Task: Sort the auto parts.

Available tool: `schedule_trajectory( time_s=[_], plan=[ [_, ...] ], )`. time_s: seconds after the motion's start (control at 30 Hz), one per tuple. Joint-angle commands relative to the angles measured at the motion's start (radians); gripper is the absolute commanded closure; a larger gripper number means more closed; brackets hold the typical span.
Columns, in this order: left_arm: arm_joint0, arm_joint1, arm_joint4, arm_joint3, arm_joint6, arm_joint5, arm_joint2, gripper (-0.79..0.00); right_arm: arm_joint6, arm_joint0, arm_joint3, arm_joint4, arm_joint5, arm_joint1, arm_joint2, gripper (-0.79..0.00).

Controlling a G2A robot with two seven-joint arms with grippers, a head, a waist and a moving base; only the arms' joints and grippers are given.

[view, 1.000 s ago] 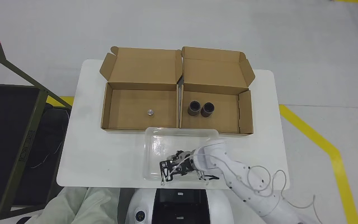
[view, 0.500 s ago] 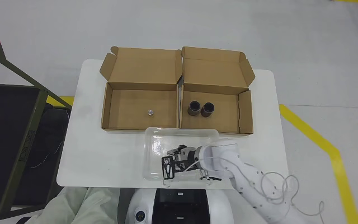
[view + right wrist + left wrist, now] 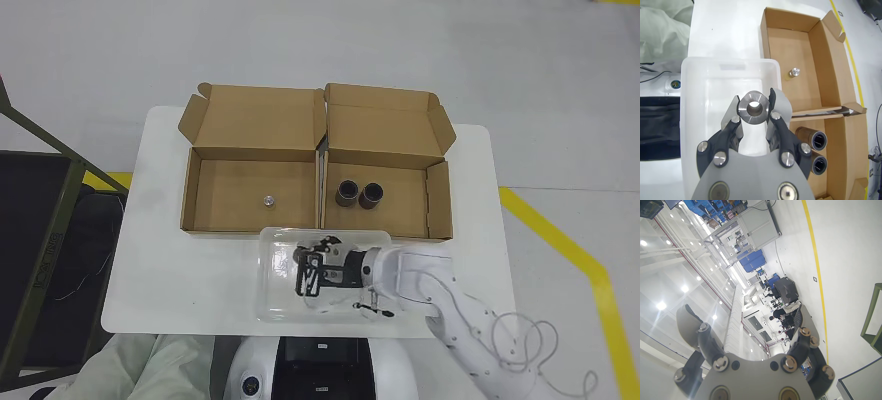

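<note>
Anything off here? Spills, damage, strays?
Nothing stands out. The right gripper holds a steel sleeve squarely over the bin; two bearings lie side by side in one box, a bolt in the other box. Cardboard looks intact.

The top camera sits high above the table and faces straight down. It takes in the whole table, the two boxes, the tray and the floor around. The right wrist camera sits just behind the right gripper, very near, and faces down into the tray past the gripped sleeve. These two views share the tray and both boxes. The left wrist camera, behind the left gripper, faces away from the table, into the hall.
</note>
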Motion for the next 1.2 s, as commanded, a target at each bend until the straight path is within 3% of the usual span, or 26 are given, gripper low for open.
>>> schedule_trajectory(
  time_s=[0.0, 0.5, 0.87, 1.17],
  plan=[
    [0.0, 0.0, 0.0, 0.0, 0.0, 0.0, 0.0, -0.785, -0.032, -0.004, -0.011, -0.001, 0.017, 0.002, 0.008, 0.0],
    [0.0, 0.0, 0.0, 0.0, 0.0, 0.0, 0.0, -0.785, -0.193, 0.026, -0.098, 0.023, 0.08, 0.009, 0.071, 0.0],
    [0.0, 0.0, 0.0, 0.0, 0.0, 0.0, 0.0, -0.785, -0.29, 0.134, -0.054, 0.103, 0.125, -0.005, 0.068, 0.0],
    [0.0, 0.0, 0.0, 0.0, 0.0, 0.0, 0.0, -0.785, -0.358, 0.155, -0.071, 0.135, 0.141, -0.004, 0.099, 0.0]
  ],
)
